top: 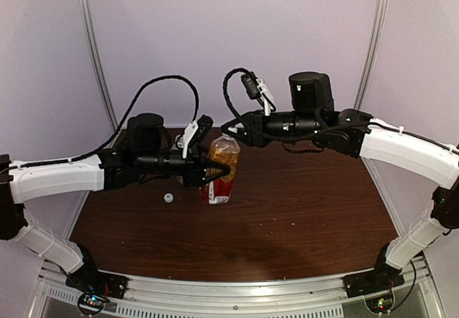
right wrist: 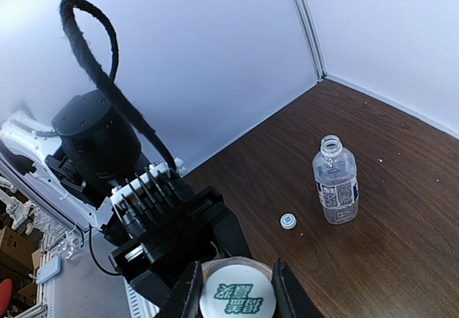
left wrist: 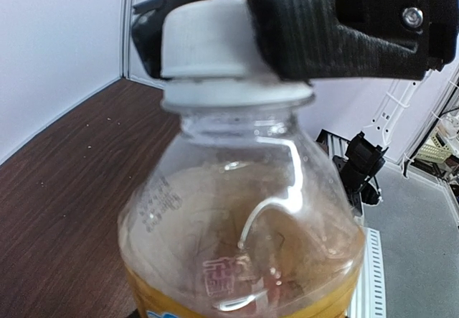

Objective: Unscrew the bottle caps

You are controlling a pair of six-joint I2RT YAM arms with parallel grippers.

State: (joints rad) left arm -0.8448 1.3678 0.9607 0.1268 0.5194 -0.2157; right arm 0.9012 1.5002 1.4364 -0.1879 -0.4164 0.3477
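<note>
The amber bottle (top: 221, 178) with a red-white label is held up above the table. My left gripper (top: 213, 171) is shut round its body; its fingers are out of the left wrist view, which the bottle (left wrist: 244, 246) fills. The bottle's white cap (left wrist: 208, 38) is on the neck. My right gripper (right wrist: 237, 289) is shut on this cap (right wrist: 237, 300) from the side, one finger (left wrist: 323, 24) pressed against its side. The clear bottle (right wrist: 335, 189) with a white-blue label stands upright with its neck open. Its small white cap (right wrist: 288, 221) lies on the table beside it and also shows in the top view (top: 168, 197).
The brown table (top: 301, 210) is closed in by pale walls at the back and sides. A metal rail (top: 237, 289) runs along the near edge. The clear bottle is hidden behind my left arm in the top view. Black cables loop above both wrists.
</note>
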